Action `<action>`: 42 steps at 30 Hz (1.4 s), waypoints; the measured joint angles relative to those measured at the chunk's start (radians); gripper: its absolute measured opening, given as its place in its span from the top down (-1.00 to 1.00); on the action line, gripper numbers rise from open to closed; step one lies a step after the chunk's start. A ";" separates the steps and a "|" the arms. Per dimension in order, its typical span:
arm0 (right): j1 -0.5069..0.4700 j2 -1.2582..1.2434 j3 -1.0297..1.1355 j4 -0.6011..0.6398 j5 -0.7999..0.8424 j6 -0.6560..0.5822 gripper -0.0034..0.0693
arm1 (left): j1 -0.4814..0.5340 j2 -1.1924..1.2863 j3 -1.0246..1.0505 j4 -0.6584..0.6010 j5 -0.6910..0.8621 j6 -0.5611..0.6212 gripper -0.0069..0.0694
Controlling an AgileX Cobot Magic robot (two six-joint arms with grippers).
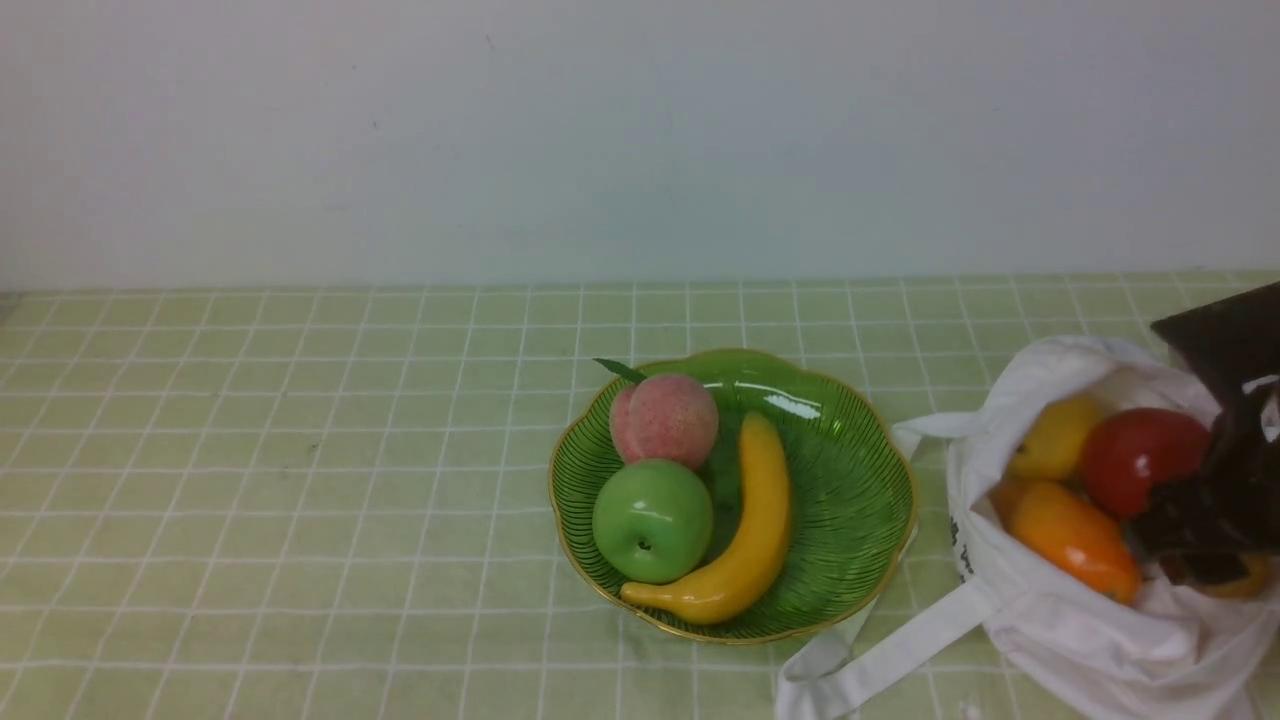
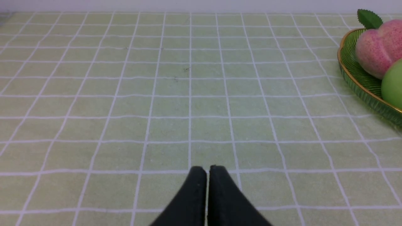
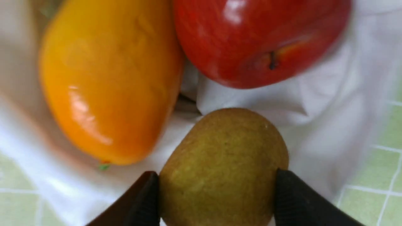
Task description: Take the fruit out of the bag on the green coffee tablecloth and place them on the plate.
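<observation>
green cloth (image 1: 300,480): r claw (image 3: 216,177) grips kiwi (image 3: 224,147) in bag (image 1: 1100,640)

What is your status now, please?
Left gripper shut, empty. Right gripper clamps small brown kiwi-like fruit inside soft white cloth bag. Glossy orange mango, red apple adjacent; nothing above.

The white cloth bag (image 1: 1090,650) lies slumped open on the grid-lined green tablecloth (image 1: 300,500), just right of the plate (image 1: 850,500), its straps trailing. Inside it, a yellow lemon (image 1: 1055,435), a red apple (image 1: 1140,460) and an orange mango (image 1: 1075,535) touch. A brown kiwi (image 3: 223,163) sits pinched in the right gripper (image 3: 216,188). The ribbed, gold-rimmed green plate holds a peach (image 1: 665,418), a green apple (image 1: 652,520) and a banana (image 1: 755,540).
</observation>
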 joint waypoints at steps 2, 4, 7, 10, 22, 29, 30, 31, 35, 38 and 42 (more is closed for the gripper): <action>0.000 -0.048 -0.035 0.033 0.023 0.000 -0.25 | 0.000 0.000 0.000 0.000 0.000 0.000 0.84; 0.000 -0.078 -0.056 0.063 0.036 -0.001 -0.25 | 0.000 0.000 0.000 0.000 0.000 0.000 0.84; 0.000 -0.138 -0.126 0.212 0.028 -0.031 -0.25 | 0.000 0.000 0.000 0.000 0.000 0.000 0.84; 0.017 -0.140 -0.135 0.370 -0.039 -0.104 -0.25 | 0.000 0.000 0.000 0.000 0.000 0.000 0.84; 0.187 0.190 -0.114 0.780 -0.436 -0.438 -0.26 | 0.000 0.000 0.000 0.000 0.000 0.000 0.84; 0.196 0.301 -0.113 0.775 -0.526 -0.456 -0.92 | 0.000 0.000 0.000 0.000 0.000 0.000 0.84; 0.196 0.301 -0.113 0.771 -0.523 -0.457 -0.95 | 0.000 0.000 0.000 0.000 0.000 0.000 0.84; 0.196 0.301 -0.119 0.762 -0.512 -0.458 -0.97 | 0.000 0.000 0.000 0.000 0.000 0.000 0.84; 0.196 0.283 -0.190 0.691 -0.379 -0.451 -0.97 | 0.000 0.000 0.000 0.000 0.000 0.000 0.84; 0.196 0.247 -0.285 0.614 -0.219 -0.408 -0.82 | 0.000 0.000 0.000 0.000 0.000 0.000 0.84; 0.196 0.186 -0.476 0.452 0.083 -0.255 -0.24 | 0.000 0.000 0.000 0.000 0.000 0.000 0.84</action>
